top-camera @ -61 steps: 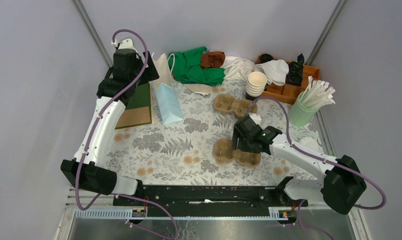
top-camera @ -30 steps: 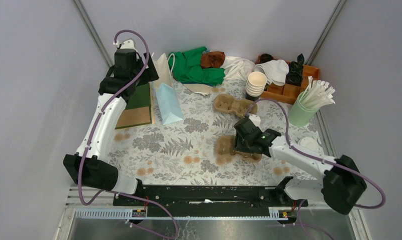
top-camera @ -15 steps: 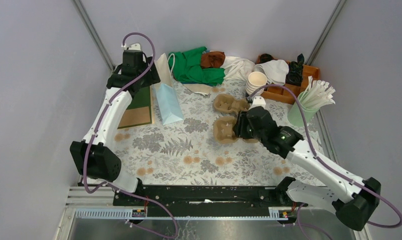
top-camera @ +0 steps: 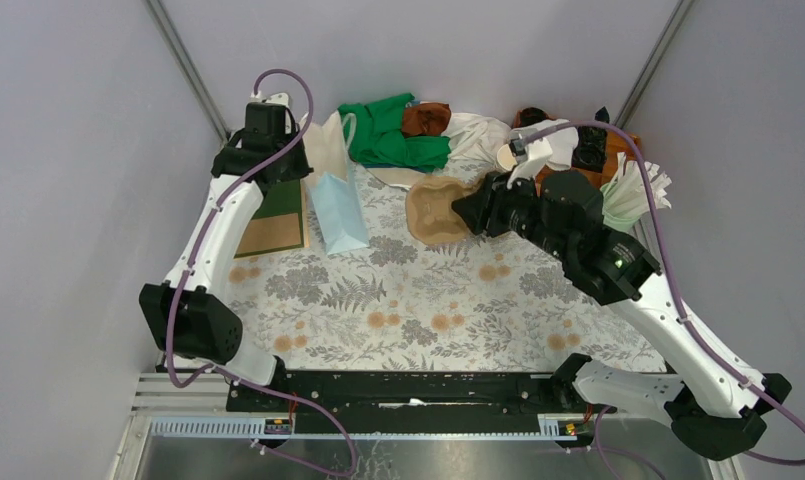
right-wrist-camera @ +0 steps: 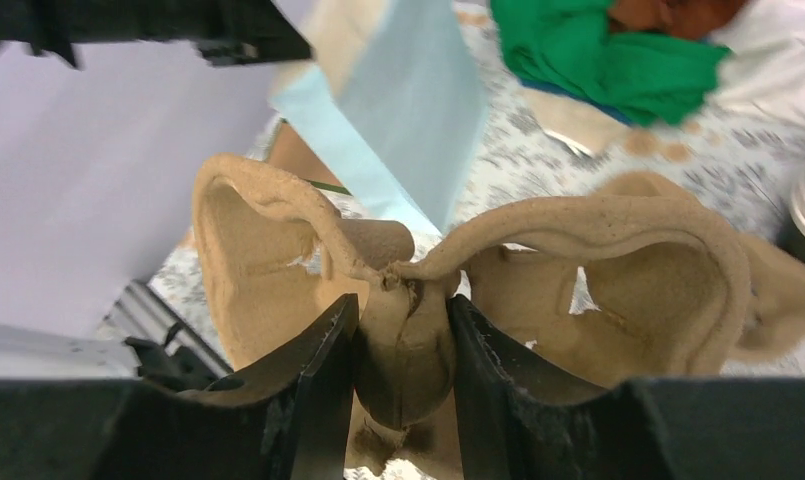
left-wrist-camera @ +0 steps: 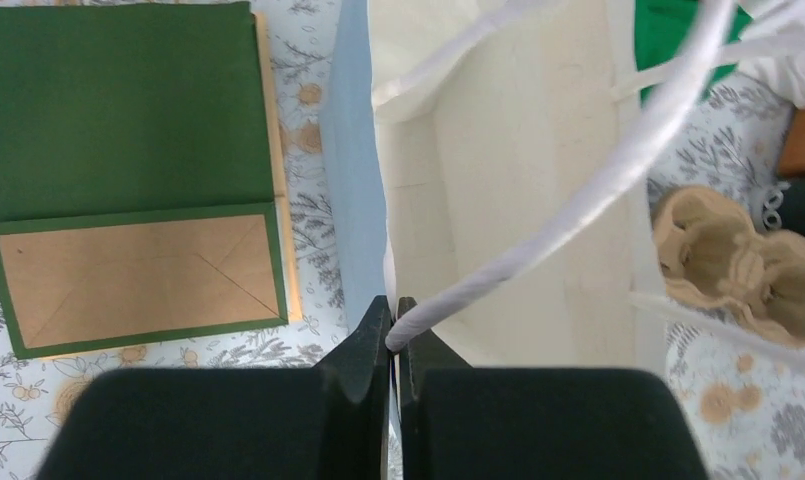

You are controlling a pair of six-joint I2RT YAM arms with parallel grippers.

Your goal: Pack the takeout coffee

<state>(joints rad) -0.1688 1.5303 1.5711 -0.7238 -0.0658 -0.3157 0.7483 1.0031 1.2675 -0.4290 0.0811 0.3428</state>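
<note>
Pulp tray (right-wrist-camera: pixel 578 235) is hanging clamped in the right gripper (right-wrist-camera: pixel 398 330); the left gripper (left-wrist-camera: pixel 392 325), closed on the handle (left-wrist-camera: pixel 578 200), is seemingly propping the bag (left-wrist-camera: pixel 508 180) open.

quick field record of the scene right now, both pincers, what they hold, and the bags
left pincer: shut on white cord handle of cream paper bag
right pincer: shut on centre ridge of brown pulp tray, held off the table, tilted
blue bag: standing beside the cream paper bag
lidded coffee cup: cannot make out in any view
</note>
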